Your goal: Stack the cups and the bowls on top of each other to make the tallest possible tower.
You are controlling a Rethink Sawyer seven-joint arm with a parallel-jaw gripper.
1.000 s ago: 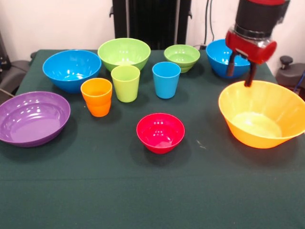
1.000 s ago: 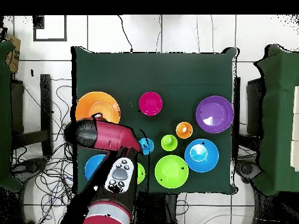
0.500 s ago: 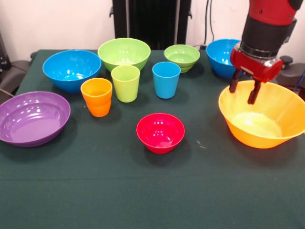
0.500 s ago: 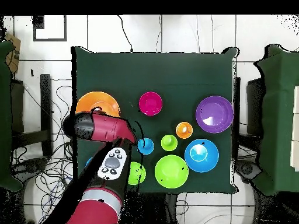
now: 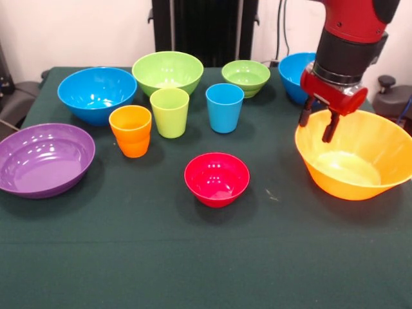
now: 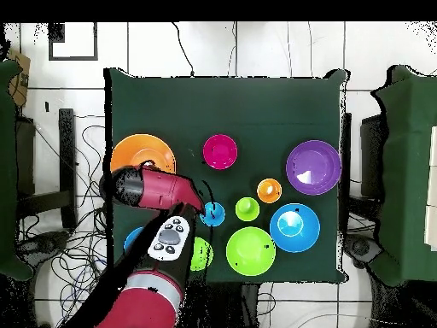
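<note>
- The end effector [image 5: 317, 123] hangs with its two fingers apart and empty, straddling the far left rim of the big yellow-orange bowl [image 5: 354, 154] at the right of the desk [image 5: 129, 257]: one finger looks to be outside the wall, one over the inside. If it closes off-centre on that thin sloped rim, the bowl may tip or skid toward the near edge.
- That bowl seems meant as the tower's base; nothing is stacked yet. Dragging it by one rim could swing it into the red bowl [image 5: 217, 177] just to its left.
- Behind the arm, a blue bowl [image 5: 297, 76] is partly hidden. A lift straight back could clip it, or push it toward the far right corner of the desk.
- The three cups stand close together in the middle: the orange cup [image 5: 131, 131], the lime green cup [image 5: 170, 112] and the blue cup [image 5: 224, 107]. Being tall and narrow, they would topple easily under a passing bowl or wrist.
- The remaining bowls lie close together on the left and far side: the purple bowl [image 5: 44, 158], the large blue bowl [image 5: 96, 93], the large green bowl [image 5: 167, 71] and the small green bowl [image 5: 245, 76]. Stacking them out of size order would likely leave a wobbling, short pile.
- In the overhead view the arm [image 6: 158, 190] covers the grasp point, so whether the fingers touch the rim cannot be told.
</note>
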